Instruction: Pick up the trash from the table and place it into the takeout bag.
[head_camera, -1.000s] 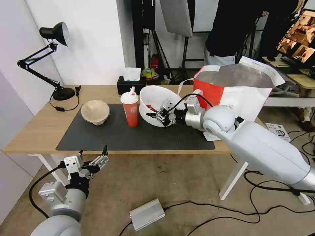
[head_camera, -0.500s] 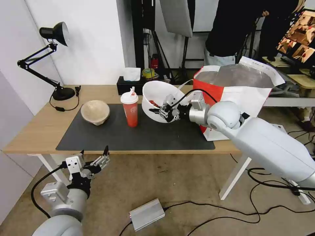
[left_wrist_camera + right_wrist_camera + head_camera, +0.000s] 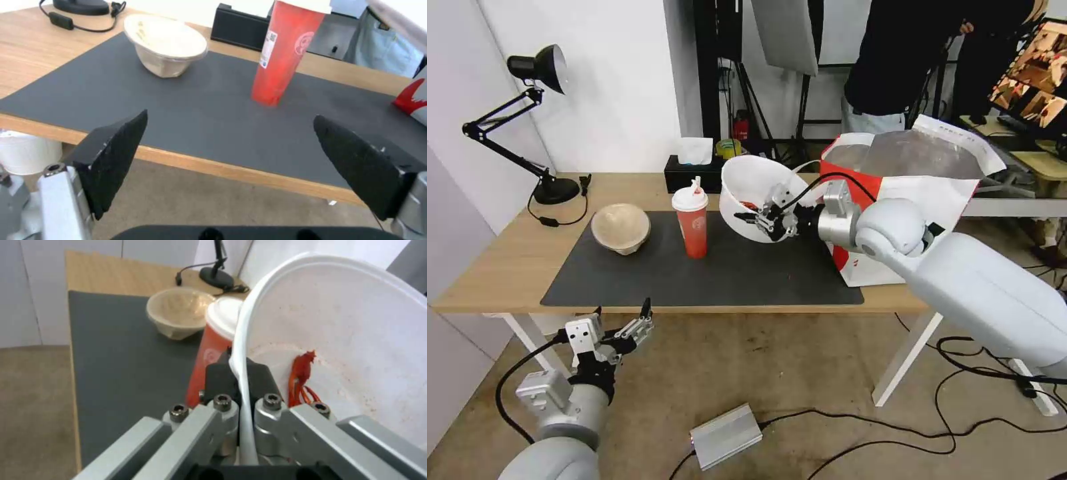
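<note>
Trash, item one of three: white plastic bowl (image 3: pixel 755 195), wide, with red scraps (image 3: pixel 302 373) stuck to its inner wall. Location: lifted clear of the dark grey mat (image 3: pixel 627 277), tilted on edge, hanging between the red paper cup (image 3: pixel 692 223) and the takeout bag (image 3: pixel 907 193). Held by the right gripper (image 3: pixel 764 223), whose two fingers are pinched tight on the bowl's rim, one inside the wall and one outside, as the right wrist view shows.

Step in hand, by judgement: carrying the first item toward the bag. None of the three pieces is in the bag yet. The next move calls for bringing the bowl over the bag's open, foil-lined mouth, clearing its near rim and loop handles, and keeping the tilt in check so the scraps do not drop onto the table (image 3: pixel 507 257).

Count:
- Bowls: two. One white, in the grip; one beige pulp bowl (image 3: pixel 620 228), resting tilted on the mat.
- Cups: one, red with white lid and straw, upright on the mat.
- Bags: one, standing at the table's right end.
- Grippers: two. Left gripper (image 3: pixel 620 320) waits just in front of the table's front edge, fingers spread wide, holding nothing.
</note>
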Tool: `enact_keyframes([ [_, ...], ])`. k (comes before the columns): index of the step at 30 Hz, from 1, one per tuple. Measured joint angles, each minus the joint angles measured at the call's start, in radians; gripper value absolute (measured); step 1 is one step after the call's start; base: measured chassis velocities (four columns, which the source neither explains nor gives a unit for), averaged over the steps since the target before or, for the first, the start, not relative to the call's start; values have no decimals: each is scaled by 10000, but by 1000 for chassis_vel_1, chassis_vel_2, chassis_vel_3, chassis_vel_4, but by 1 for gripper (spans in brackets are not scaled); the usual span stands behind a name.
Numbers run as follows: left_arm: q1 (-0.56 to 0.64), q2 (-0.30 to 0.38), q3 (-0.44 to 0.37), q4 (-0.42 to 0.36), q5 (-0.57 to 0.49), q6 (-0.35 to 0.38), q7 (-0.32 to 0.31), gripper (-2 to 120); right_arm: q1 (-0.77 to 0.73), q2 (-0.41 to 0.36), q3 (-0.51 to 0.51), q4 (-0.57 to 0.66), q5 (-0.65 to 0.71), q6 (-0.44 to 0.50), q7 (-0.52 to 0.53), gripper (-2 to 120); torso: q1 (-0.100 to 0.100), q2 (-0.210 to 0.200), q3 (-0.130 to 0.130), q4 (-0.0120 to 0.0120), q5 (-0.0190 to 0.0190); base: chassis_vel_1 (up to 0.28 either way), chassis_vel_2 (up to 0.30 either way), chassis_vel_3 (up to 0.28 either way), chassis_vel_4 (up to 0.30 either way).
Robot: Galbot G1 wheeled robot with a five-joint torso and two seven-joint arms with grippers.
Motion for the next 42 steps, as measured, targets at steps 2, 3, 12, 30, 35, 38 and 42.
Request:
enact_keyframes([
  [2,0,-16,2,0,12,-5,1,100,98,-25,4,-20,49,0,-3,0,0,0,0,0,0,0,0,0,0],
  [3,0,-29,4,0,17,-6,2,100,133,-35,4,-25,67,0,-5,0,0,0,1,0,0,0,0,0,0],
  [12,16,-58,6,-1,51,-16,7,100,522,30,-8,-151,264,1,-37,0,0,0,0,0,0,0,0,0,0],
  [30,20,-289,127,-4,161,-35,12,100,1266,414,-157,-564,732,15,-185,0,0,0,0,0,0,0,0,0,0],
  [35,-16,-305,158,34,158,-40,11,100,1544,540,-319,-718,829,21,-201,0,0,0,0,1,-1,0,0,0,0],
  [38,-30,-303,154,44,157,-47,12,100,1622,611,-352,-778,847,23,-203,0,0,0,0,0,0,0,0,0,0],
  [42,-3,-290,142,46,121,-87,11,100,1741,728,-363,-836,879,35,-218,0,0,0,1,0,0,0,0,0,0],
])
